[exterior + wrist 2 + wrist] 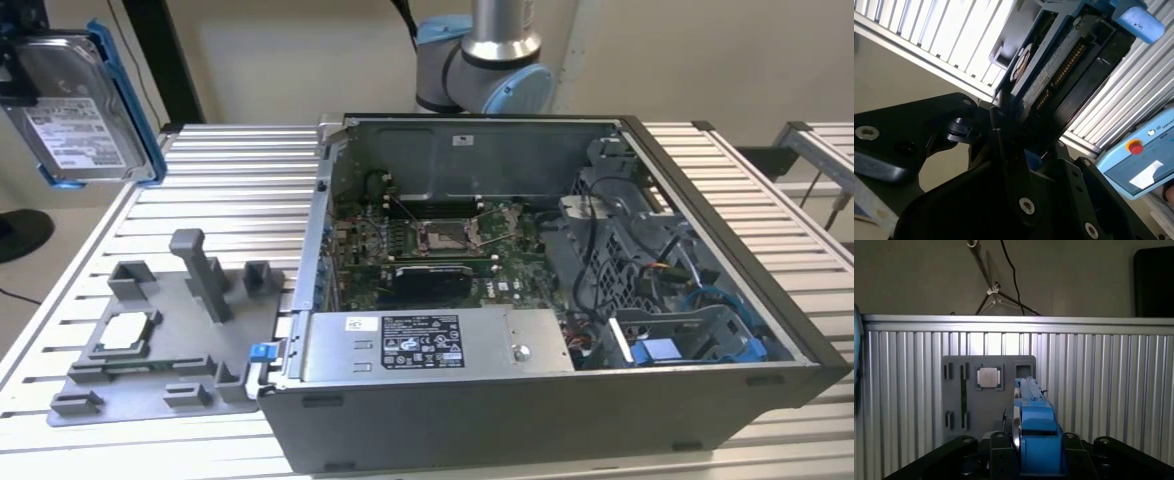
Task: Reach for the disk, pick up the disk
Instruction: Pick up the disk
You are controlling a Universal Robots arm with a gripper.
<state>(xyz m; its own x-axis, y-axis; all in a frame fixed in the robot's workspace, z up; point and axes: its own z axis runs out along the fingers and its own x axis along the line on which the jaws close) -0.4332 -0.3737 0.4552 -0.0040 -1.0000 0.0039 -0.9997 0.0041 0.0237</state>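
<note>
The disk [83, 105], a silver hard drive with a white label and a blue bracket along its edges, hangs upright in the air above the table's far corner, at the exterior view's left. My gripper [14, 75] is shut on it, and only a dark part of the gripper shows at the picture's edge. In the first wrist view the disk [1035, 425] stands edge-on between the black fingers [1000, 445] of the gripper [1034, 447]. In the second wrist view the disk [1054, 65] shows its circuit side, clamped in the gripper [1011, 125].
An open computer case [561, 400] takes up the middle and right of the ribbed metal table [227, 170]. A grey plastic stand [160, 340] with upright posts holds a small square chip [989, 377]. The arm's base [481, 70] stands behind the case. A pendant [1144, 155] lies nearby.
</note>
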